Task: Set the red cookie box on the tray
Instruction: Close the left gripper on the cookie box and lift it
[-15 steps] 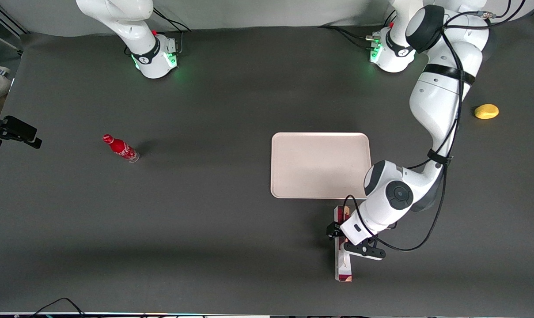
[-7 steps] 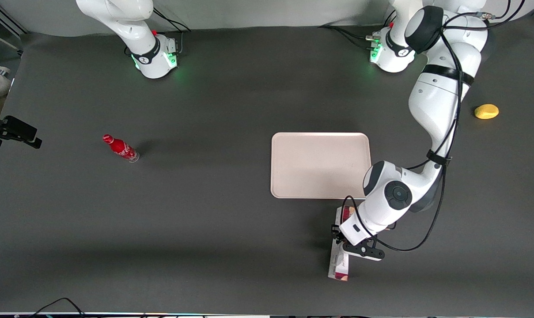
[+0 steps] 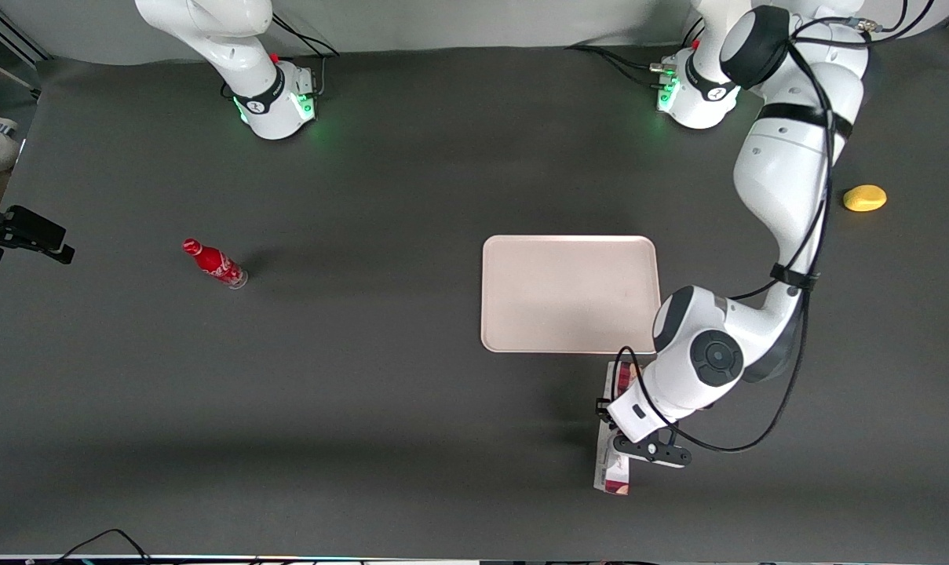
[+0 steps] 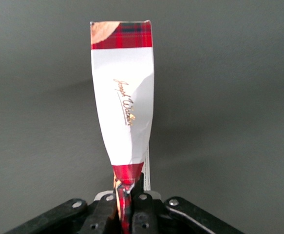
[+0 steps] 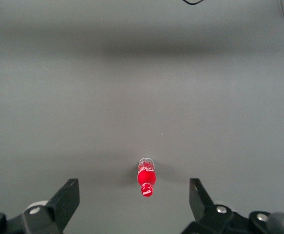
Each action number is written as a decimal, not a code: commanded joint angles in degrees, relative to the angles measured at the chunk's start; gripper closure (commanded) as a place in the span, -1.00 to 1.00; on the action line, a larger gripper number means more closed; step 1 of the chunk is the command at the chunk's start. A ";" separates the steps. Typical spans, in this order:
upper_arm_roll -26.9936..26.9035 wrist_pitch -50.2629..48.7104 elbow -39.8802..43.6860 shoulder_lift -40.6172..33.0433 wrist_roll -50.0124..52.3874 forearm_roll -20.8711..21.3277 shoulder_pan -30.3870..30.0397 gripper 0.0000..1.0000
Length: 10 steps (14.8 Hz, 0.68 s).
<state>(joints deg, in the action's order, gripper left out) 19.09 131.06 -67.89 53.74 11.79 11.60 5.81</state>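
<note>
Left gripper (image 4: 127, 204) fingers (image 4: 104, 210) pinched tight on the red cookie box (image 4: 124, 112), squeezing its middle. Box is nearer the front camera than the tray (image 3: 568, 292), just off the tray's near corner, above the table (image 3: 364, 408). Tray holds nothing.

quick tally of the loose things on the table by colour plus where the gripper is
red: 2, red cookie box and small bottle
pinkish-white: 1, tray
yellow: 1, rounded object
total: 4
gripper is shut on the box, nearer the front camera than the tray
</note>
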 commanded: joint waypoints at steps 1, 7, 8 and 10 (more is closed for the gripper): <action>0.68 -10.35 0.13 -8.02 0.86 0.88 0.52 1.00; 1.82 -28.10 -0.40 -21.38 0.87 0.27 -0.10 1.00; 1.91 -31.27 -0.48 -23.23 0.86 -0.17 -0.10 1.00; 2.00 -35.24 -1.18 -26.13 1.04 -1.48 -0.36 1.00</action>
<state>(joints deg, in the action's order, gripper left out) 21.09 100.74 -66.51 32.85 11.90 11.45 5.89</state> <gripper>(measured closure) 0.921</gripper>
